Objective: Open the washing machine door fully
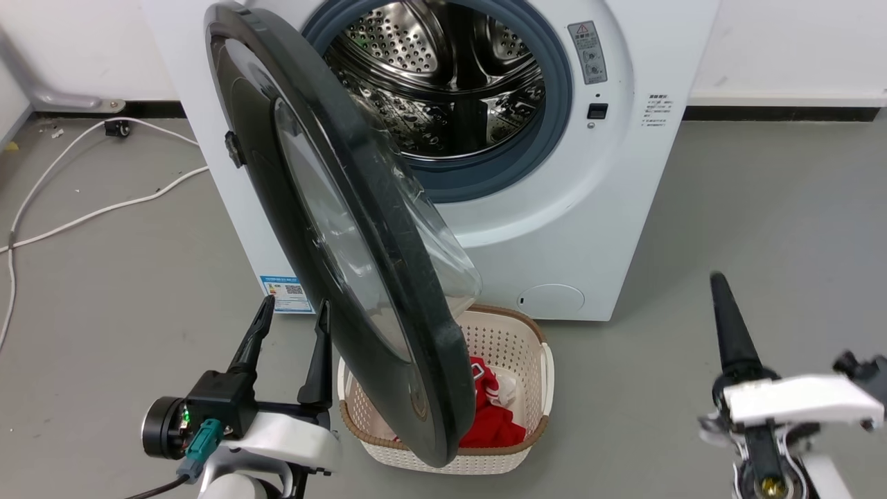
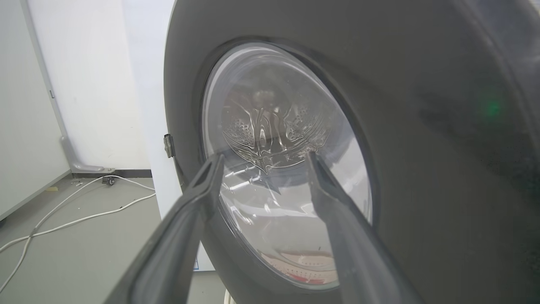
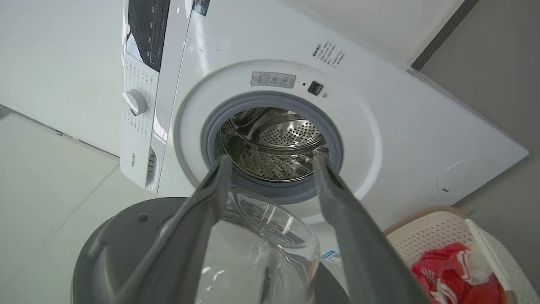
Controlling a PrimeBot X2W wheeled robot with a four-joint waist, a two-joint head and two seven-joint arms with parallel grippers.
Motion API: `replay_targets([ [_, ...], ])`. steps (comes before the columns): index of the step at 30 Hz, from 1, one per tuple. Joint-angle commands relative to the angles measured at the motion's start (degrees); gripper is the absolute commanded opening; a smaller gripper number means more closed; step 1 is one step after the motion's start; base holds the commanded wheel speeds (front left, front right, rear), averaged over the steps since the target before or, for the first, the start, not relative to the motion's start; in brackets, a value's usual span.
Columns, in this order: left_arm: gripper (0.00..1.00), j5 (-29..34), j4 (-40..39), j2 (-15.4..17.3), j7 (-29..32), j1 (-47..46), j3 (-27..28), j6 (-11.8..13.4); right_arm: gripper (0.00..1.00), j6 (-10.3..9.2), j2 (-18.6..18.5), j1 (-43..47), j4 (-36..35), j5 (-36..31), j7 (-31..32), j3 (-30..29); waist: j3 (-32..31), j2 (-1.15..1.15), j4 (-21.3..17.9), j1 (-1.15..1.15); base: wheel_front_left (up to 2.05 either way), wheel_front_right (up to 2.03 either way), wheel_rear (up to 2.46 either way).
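Note:
The washing machine door (image 1: 416,312) is a big black disc with a clear glass bowl. It stands partly swung out from the white machine (image 1: 624,208), hinged on its left side. The steel drum mouth (image 1: 443,76) is uncovered. My left gripper (image 1: 292,308) is open just left of the door's lower edge, on its outer side. In the left wrist view the left gripper (image 2: 265,156) points at the outer face of the door (image 2: 422,147), holding nothing. My right gripper (image 1: 718,284) hangs at the lower right, away from the door. The right gripper (image 3: 272,158) is open, facing the drum mouth (image 3: 274,143) above the door's inner side (image 3: 118,245).
A white laundry basket (image 1: 513,333) with red cloth (image 1: 492,416) sits on the floor under the door's lower edge, right in front of the machine. White cables (image 1: 83,215) trail over the grey floor at the left. Open floor lies to the machine's right.

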Motion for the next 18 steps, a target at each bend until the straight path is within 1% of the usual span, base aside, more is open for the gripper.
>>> replay_targets([
  [1,1.00,0.12,-0.03,-0.04,-0.15,0.73,0.32,0.24,1.00,0.00,-0.35,2.80,-0.37,-6.31,-3.70,-0.95,0.04,0.00,-0.47,0.01,0.00,0.00,0.00],
  [3,1.00,-0.01,-0.01,-0.04,-0.15,0.94,0.53,0.33,1.00,0.00,-0.12,4.52,-0.56,-13.21,-5.85,-3.01,0.05,0.00,-0.73,0.01,0.00,0.00,0.00],
  [5,1.00,0.03,0.06,-0.04,-0.15,1.04,0.74,0.35,1.00,0.00,1.03,5.85,-1.84,-20.25,-6.81,-5.79,0.09,0.00,-1.01,0.01,0.00,0.00,0.00],
  [9,1.00,0.07,0.00,-0.04,-0.15,0.74,1.16,0.43,1.00,0.00,2.86,8.03,-7.30,-36.09,-7.34,-11.33,0.33,0.00,-1.58,0.01,0.00,0.00,0.00],
  [10,1.00,0.07,0.00,-0.04,-0.15,0.74,1.16,0.43,1.00,0.00,2.86,8.03,-7.30,-36.09,-7.34,-11.33,0.33,0.00,-1.58,0.01,0.00,0.00,0.00],
  [13,1.00,0.03,-0.05,-0.04,-0.15,0.30,1.28,0.40,1.00,0.00,3.76,9.41,-12.80,-47.73,-7.43,-13.27,0.48,0.00,-1.73,0.01,0.00,0.00,0.00],
  [15,1.00,0.11,-0.09,-0.03,-0.15,0.05,1.26,0.36,1.00,0.00,4.06,10.31,-16.18,-54.85,-7.39,-13.17,0.62,0.00,-1.73,0.01,0.00,0.00,0.00],
  [18,1.00,0.23,-0.07,-0.03,-0.15,-0.16,1.25,0.32,1.00,0.00,4.17,11.92,-19.86,-62.71,-7.11,-11.74,0.65,0.00,-1.66,0.01,0.00,0.00,0.00],
])
